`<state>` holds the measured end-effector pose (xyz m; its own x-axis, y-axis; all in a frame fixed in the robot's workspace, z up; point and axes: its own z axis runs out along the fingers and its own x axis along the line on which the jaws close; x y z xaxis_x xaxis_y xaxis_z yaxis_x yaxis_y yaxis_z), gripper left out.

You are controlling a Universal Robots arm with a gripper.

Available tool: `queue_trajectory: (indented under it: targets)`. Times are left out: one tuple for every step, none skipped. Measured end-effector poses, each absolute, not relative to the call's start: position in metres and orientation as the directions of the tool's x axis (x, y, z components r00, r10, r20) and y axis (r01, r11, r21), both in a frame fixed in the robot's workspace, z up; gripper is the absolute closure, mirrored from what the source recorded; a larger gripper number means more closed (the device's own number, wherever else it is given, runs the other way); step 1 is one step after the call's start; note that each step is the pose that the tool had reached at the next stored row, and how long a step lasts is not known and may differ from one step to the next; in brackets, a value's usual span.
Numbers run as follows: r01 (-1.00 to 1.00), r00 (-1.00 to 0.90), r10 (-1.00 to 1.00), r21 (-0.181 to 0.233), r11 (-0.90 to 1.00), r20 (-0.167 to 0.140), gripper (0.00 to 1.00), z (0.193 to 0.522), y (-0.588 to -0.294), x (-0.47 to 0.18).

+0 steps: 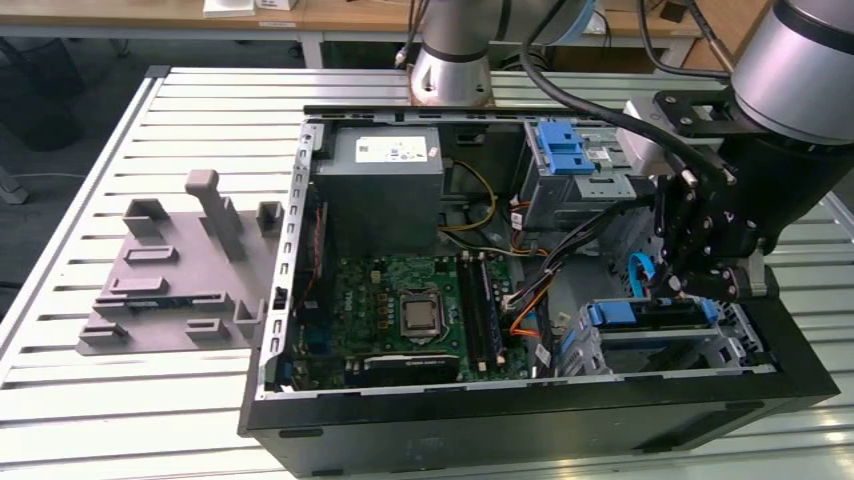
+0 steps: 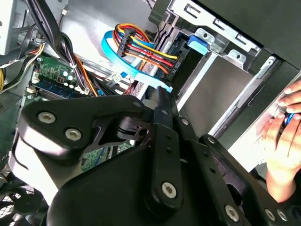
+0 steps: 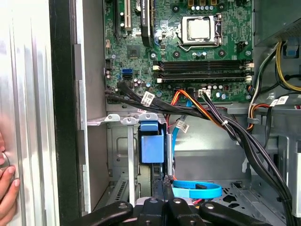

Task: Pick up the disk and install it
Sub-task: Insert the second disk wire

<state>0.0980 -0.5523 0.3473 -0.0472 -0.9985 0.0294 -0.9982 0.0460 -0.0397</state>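
2 fingers [image 3: 160, 190] of my claw [image 3: 164, 181] are pressed together with nothing between them. Their tips sit just beside the disk's [image 3: 151, 143] blue end, and I cannot tell if they touch it. The disk stands edge-on in the drive bay [image 1: 667, 335], at the case's [image 1: 534, 420] near corner on the exterior view's right, so its label is hidden. Cables [image 3: 207, 110] cross above it. A person's hand [image 2: 282, 136] is over the table beside the case, cut off by the frame. The power supply's [image 1: 387, 190] white sticker is too small to read.
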Motion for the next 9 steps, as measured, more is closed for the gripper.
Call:
queue_trajectory:
  targets:
    - [-0.998,-0.047,-0.998,-0.040,0.046,0.030,0.89,0.3474,-0.5523,0.0980]
    - [-0.998,-0.047,-0.998,-0.040,0.046,0.030,0.89,0.3474,-0.5523,0.0980]
    - [-0.998,-0.047,-0.998,-0.040,0.046,0.030,0.89,0.3474,-0.5523,0.0981]
    - [-0.998,-0.047,-0.998,-0.040,0.046,0.030,0.89,0.3474,-0.5523,0.0980]
    - [-0.998,-0.047,-0.998,-0.040,0.046,0.030,0.89,0.3474,-0.5523,0.0981]
    - [-0.998,-0.047,-0.998,-0.040,0.046,0.030,0.89,0.3475,-0.5523,0.0980]
    - [-0.998,-0.047,-0.998,-0.040,0.046,0.029,0.89,0.3475,-0.5523,0.0980]
    - [-0.998,-0.047,-0.998,-0.040,0.046,0.029,0.89,0.3475,-0.5523,0.0980]
    - [-0.998,-0.047,-0.998,-0.040,0.046,0.029,0.89,0.3475,-0.5523,0.0980]
